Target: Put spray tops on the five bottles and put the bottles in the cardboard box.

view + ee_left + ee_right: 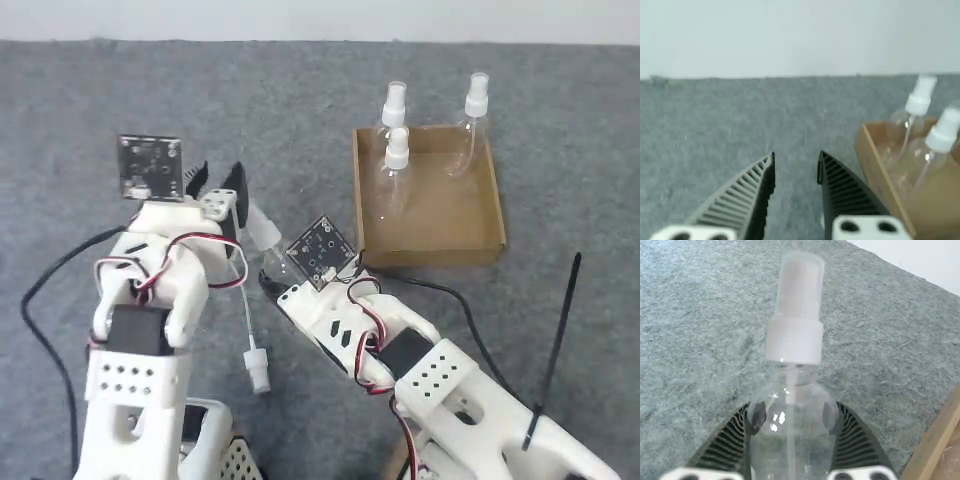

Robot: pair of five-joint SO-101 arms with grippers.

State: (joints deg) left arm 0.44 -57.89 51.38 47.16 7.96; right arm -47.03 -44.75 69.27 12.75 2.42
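Your right gripper has its jaws clamped on the body of a clear bottle, low on the shoulder. A white top sits on the neck. In the high view the bottle is tilted, top leaning toward the left gripper, well short of the box. The left gripper's jaws stand apart with nothing between them.

The step in hand looks like carrying this bottle to the box, but check the top first. Its collar looks down on the neck, though I cannot tell whether it is fully seated. If you doubt it, you have the left gripper right beside the top to press or twist it while the right holds firm.

Then lift before you travel, because the box wall must pass under the bottle's base. Bring the bottle upright on the way; a tilted bottle set down on cardboard will likely topple. The plastic is smooth and the grip is on a curved part, so move slowly.

The boxed bottles crowd the far side of the box. One clearly stands inside; the two farther ones are at the far wall, and I cannot tell whether they are inside it. Aim for the bare floor on the side nearest the arms, and open only once the base rests flat.

A loose top lies on the mat between the arms, its tube toward the grippers. Steer clear of it; you will need it later.
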